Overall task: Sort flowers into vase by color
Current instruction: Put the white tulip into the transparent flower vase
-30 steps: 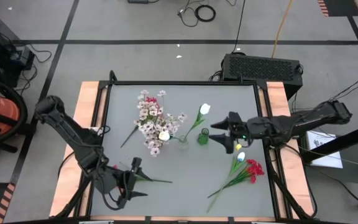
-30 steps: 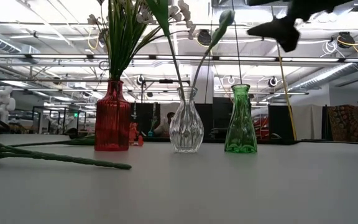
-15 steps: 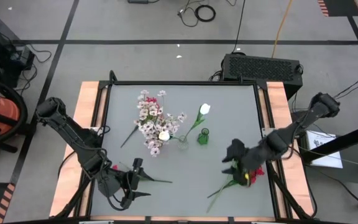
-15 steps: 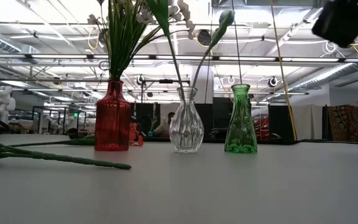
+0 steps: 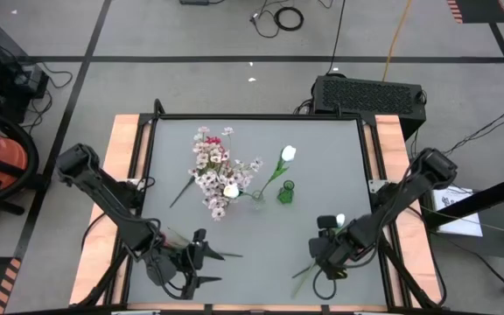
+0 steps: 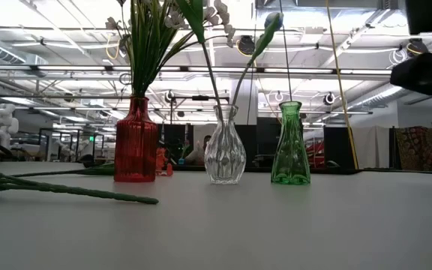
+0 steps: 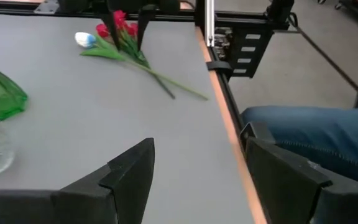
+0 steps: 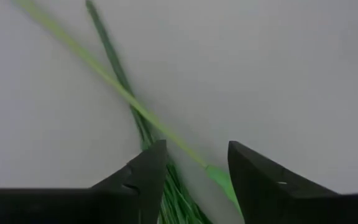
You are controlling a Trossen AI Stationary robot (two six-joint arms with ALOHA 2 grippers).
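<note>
Pinkish-white flowers (image 5: 215,171) stand in the red vase (image 6: 135,142), and a white tulip (image 5: 288,154) stands in the clear vase (image 6: 225,150). The green vase (image 6: 289,146) is beside them. Red flowers (image 7: 122,31) and a white bud (image 5: 340,220) lie at the near right, with their stems (image 8: 129,93) on the table. My right gripper (image 8: 194,168) points down over those stems, open. My left gripper (image 5: 201,258) is open at the near left, over green stems (image 6: 66,191) that lie flat. The arm hides their blooms.
The three vases stand in a row mid-table. The table's raised black frame and wooden edge (image 7: 229,118) run along the right side. A person's leg in jeans (image 7: 309,130) is just beyond the near edge. Bare grey tabletop lies between the two grippers.
My right gripper has swung from beside the green vase toward the table's near edge and down. It has tipped from level to pointing down over the flowers at the near right. My left gripper has sunk a little and rolled. No flower has moved.
</note>
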